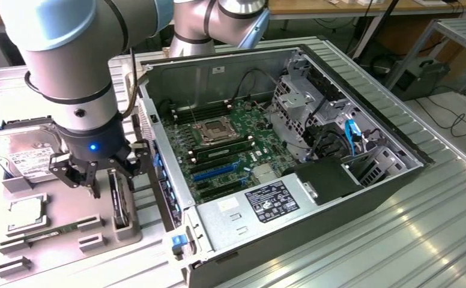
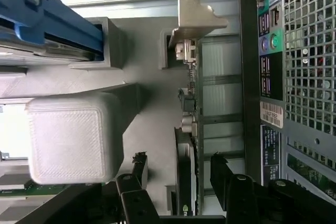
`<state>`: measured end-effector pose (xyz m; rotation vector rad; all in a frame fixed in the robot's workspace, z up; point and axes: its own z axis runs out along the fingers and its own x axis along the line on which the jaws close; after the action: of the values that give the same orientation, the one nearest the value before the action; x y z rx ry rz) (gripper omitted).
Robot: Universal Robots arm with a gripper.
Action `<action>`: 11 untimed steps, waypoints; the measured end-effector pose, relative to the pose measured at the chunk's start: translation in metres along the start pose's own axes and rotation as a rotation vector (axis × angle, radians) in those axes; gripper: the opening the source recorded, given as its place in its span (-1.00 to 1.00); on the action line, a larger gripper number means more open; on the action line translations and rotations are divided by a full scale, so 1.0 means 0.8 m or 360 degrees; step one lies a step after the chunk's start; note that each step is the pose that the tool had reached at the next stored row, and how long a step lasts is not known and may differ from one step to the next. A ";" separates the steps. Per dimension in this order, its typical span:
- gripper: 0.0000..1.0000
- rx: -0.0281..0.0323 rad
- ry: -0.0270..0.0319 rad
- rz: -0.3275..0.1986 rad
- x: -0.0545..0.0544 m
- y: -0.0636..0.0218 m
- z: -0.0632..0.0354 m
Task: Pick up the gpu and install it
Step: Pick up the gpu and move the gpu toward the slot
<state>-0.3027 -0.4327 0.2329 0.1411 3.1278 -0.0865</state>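
Just over the edge-standing gpu [image 2: 188,129], gripper [image 2: 177,171] spread wide astride it, nothing yet clamped.

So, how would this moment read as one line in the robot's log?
pincer: open, either side of graphics card | graphics card: on edge in grey holder | computer case: side panel off

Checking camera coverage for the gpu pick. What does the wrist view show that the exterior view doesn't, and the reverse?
Wrist view: the gpu edge-on, straddled by the open gripper, its silver bracket, and the rear ports of the case. Exterior view: the motherboard inside the open case, the hard drive, and the arm above the tray. Both: the gripper low over the gpu, which stands on edge in the grey tray beside the case.
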 end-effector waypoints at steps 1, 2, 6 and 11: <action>0.20 0.00011 0.00003 0.0007 -0.001 0.000 0.002; 0.20 0.00024 0.00003 0.0011 -0.002 0.000 0.004; 0.04 0.00060 0.00006 0.0015 -0.002 0.000 0.011; -0.33 0.00195 -0.00004 0.0017 -0.002 0.000 0.012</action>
<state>-0.3006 -0.4331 0.2231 0.1580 3.1264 -0.1056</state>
